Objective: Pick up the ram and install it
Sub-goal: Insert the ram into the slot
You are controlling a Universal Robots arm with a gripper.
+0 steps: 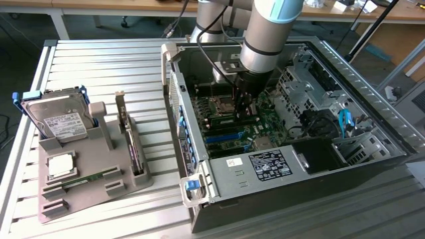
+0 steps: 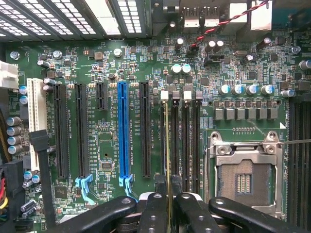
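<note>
- I'm looking at a slatted metal table (image 1: pixel 99 55) with wooden workbenches behind it at twelve o'clock in the exterior view.
- An open computer case (image 1: pixel 371 124) lies on its side on the table, motherboard (image 1: pixel 259 124) facing up.
- My gripper (image 1: pixel 243 107) is down inside the case, over the board's centre.
- From the wrist view, the fingers (image 2: pixel 154 213) are closed nearly together on the ram (image 2: pixel 167 160), a thin stick seen edge-on between them.
- The ram runs along a memory slot (image 2: pixel 174 141), beside the empty CPU socket (image 2: pixel 243 177); whether it is seated I cannot tell.
- At nine o'clock from the case, a grey holder tray (image 1: pixel 86 184) carries a hard drive (image 1: pixel 59 122), a processor chip (image 1: pixel 59 165), an upright expansion card (image 1: pixel 133 144) and another green stick (image 1: pixel 83 180).
</note>
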